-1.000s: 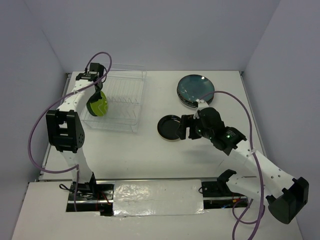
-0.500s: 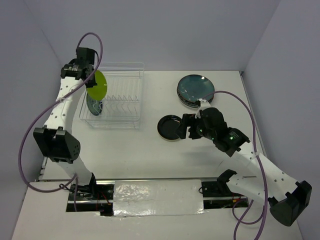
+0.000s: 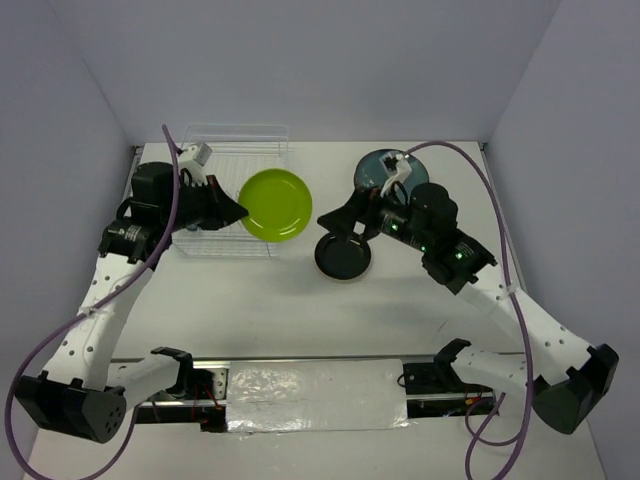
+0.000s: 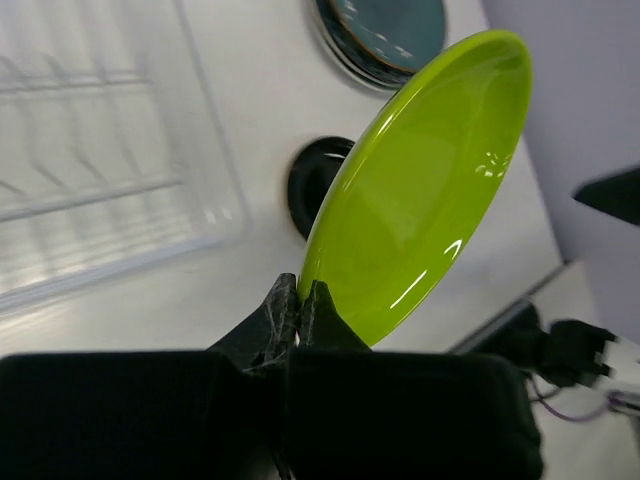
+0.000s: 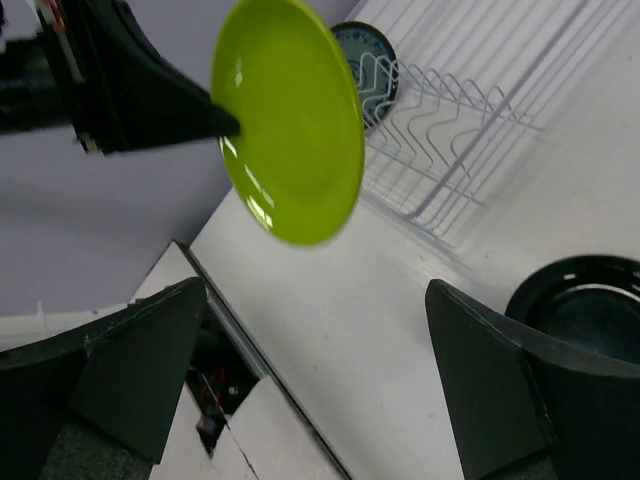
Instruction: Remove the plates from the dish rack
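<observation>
My left gripper (image 3: 238, 212) is shut on the rim of a lime-green plate (image 3: 274, 204) and holds it in the air over the right edge of the white wire dish rack (image 3: 250, 155). The left wrist view shows the fingers (image 4: 298, 295) pinching the plate's lower edge (image 4: 420, 190). My right gripper (image 3: 338, 225) is open and empty, above a small black plate (image 3: 343, 260) on the table and facing the green plate (image 5: 290, 120). A dark blue plate (image 5: 365, 65) still stands in the rack (image 5: 450, 90). A stack topped by a large dark teal plate (image 3: 380, 172) lies at the back right.
The rack (image 4: 100, 150) stands at the back left by the wall. The black plate (image 4: 315, 175) and the teal stack (image 4: 385, 35) lie to its right. The table's near edge with arm mounts and cables (image 5: 200, 380) is below.
My left arm has lifted the green plate out of the rack and swung it right, face up. My right gripper has risen from beside the black plate and turned toward it.
</observation>
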Controlling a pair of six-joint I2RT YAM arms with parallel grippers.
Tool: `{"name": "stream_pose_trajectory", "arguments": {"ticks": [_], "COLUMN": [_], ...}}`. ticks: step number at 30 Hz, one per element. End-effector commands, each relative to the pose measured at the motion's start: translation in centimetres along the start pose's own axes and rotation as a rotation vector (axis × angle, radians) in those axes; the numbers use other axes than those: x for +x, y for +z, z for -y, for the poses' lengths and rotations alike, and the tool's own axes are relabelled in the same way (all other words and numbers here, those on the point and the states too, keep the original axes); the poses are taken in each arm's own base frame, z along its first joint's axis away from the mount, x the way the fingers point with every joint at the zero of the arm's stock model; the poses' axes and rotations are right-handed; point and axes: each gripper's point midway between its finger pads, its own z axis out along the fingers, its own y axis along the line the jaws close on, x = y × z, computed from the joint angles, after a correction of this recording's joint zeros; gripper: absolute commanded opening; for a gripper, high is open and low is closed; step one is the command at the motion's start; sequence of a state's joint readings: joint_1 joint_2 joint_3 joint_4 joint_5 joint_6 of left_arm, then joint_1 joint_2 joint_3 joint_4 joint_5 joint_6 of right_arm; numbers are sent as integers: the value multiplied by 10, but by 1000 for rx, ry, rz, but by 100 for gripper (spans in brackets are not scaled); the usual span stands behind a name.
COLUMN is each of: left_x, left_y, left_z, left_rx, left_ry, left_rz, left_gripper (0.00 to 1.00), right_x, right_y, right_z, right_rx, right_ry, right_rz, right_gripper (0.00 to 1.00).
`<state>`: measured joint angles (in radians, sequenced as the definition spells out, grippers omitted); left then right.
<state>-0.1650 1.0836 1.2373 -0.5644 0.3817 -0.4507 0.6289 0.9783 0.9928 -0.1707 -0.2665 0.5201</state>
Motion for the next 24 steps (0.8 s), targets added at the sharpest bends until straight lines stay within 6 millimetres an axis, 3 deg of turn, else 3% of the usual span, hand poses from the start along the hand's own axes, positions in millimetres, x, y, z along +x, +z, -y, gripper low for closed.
{"name": "stream_pose_trajectory", "arguments": {"ticks": [1, 2, 6, 8, 9, 10, 11, 12, 13, 14, 15, 16, 17, 18, 19, 20, 23, 24], "left_x": [-5, -1, 11, 18, 21, 24, 25, 26, 29, 22, 9, 14, 2, -4, -18, -28, -35, -47], "left_y": [-5, -5, 2, 5, 8, 11, 16, 19, 20, 27, 23, 17, 11, 5, -5, -19, -30, -38], "left_z": [61, 66, 75, 75, 74, 72, 68, 63, 54, 26, 16, -5, -33, -45, -53, -73, -97, -102], "left_rx": [305, 324, 374, 393, 396, 390, 377, 349, 280, 113, 22, -101, -271, -353, -426, -574, -740, -800], "left_ry": [-5, -7, -10, -21, -22, -24, -27, -31, -51, -37, -20, -12, 1, 16, 42, 55, 114, 128], "left_rz": [47, 35, 12, -9, -17, -24, -30, -33, -58, -15, 16, -6, 48, 61, 94, 115, 86, 114], "left_gripper": [0, 0, 0, 0, 0, 1, 9, 24, 75, 99, 99, 99, 100, 99, 100, 100, 99, 99], "right_x": [-32, -26, -20, -15, -13, -13, -14, -14, -15, -16, -14, -10, -13, 0, 11, 15, 33, 31], "right_y": [20, 33, 52, 55, 55, 54, 53, 50, 47, 44, 39, 35, 29, 24, 26, 22, 25, 26], "right_z": [-20, -13, 7, 13, 11, 9, 10, 11, 15, 24, 48, 64, 90, 115, 125, 151, 180, 191], "right_rx": [-69, -57, 15, 28, 10, 1, 7, 18, 43, 88, 203, 266, 353, 426, 417, 446, 449, 455], "right_ry": [-23, -14, -5, 1, 0, 1, 11, 14, 19, 30, 74, 109, 188, 232, 272, 311, 333, 328], "right_rz": [71, 39, 24, 21, 21, 23, 30, 39, 50, 63, 76, 70, 86, 56, 15, 21, -40, -37], "right_gripper": [97, 95, 80, 61, 51, 12, 0, 0, 0, 0, 0, 0, 0, 0, 0, 0, 1, 2]}}
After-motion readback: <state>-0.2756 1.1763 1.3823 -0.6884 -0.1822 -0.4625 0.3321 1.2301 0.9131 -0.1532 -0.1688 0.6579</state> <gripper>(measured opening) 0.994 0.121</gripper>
